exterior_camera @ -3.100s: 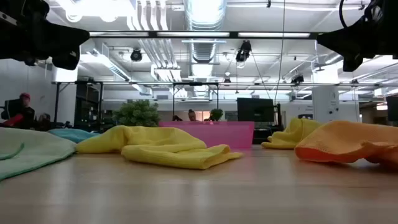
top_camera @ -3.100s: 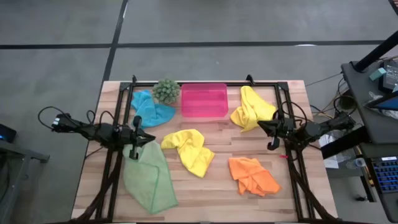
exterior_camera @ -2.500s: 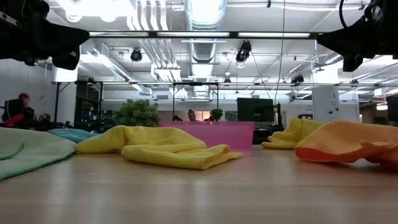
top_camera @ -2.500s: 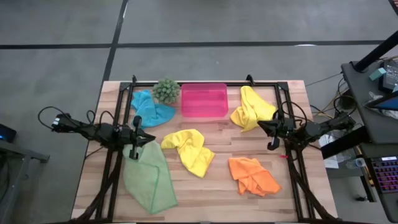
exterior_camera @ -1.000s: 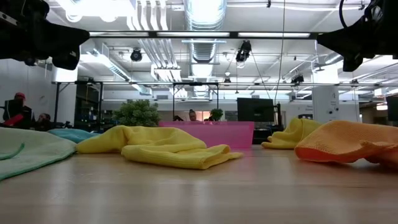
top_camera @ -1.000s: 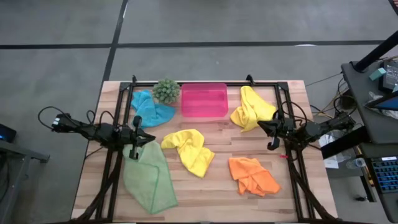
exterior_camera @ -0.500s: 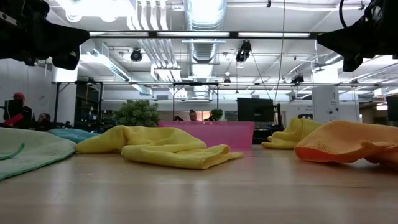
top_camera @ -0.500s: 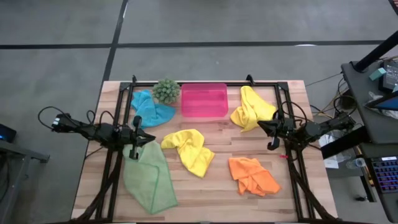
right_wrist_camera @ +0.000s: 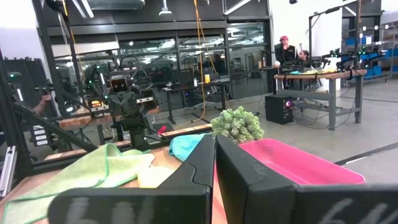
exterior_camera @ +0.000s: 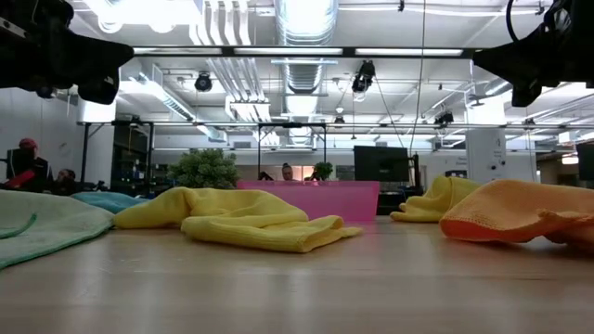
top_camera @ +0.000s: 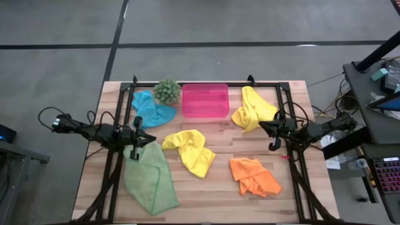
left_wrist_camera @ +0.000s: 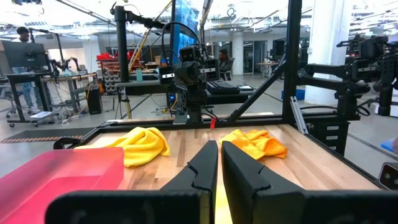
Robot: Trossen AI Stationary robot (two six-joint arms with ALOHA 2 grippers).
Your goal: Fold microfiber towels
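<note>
Five microfiber towels lie crumpled on the wooden table. The teal one (top_camera: 152, 110) is at the far left, the light green one (top_camera: 150, 179) at the near left. A yellow one (top_camera: 190, 150) sits mid-table, another yellow one (top_camera: 252, 109) at the far right, and the orange one (top_camera: 253, 176) at the near right. My left gripper (top_camera: 139, 135) hovers shut at the table's left side, just beyond the green towel's far end; in its wrist view (left_wrist_camera: 218, 163) nothing is between the fingers. My right gripper (top_camera: 270, 132) hovers shut at the right side, empty too (right_wrist_camera: 214, 158).
A pink plastic tray (top_camera: 205, 100) stands at the table's far edge, mid-table, with a small spiky green plant (top_camera: 167, 91) to its left. Black frame rails (top_camera: 112, 164) run along the table's left, right and far sides. Bare wood lies along the near edge.
</note>
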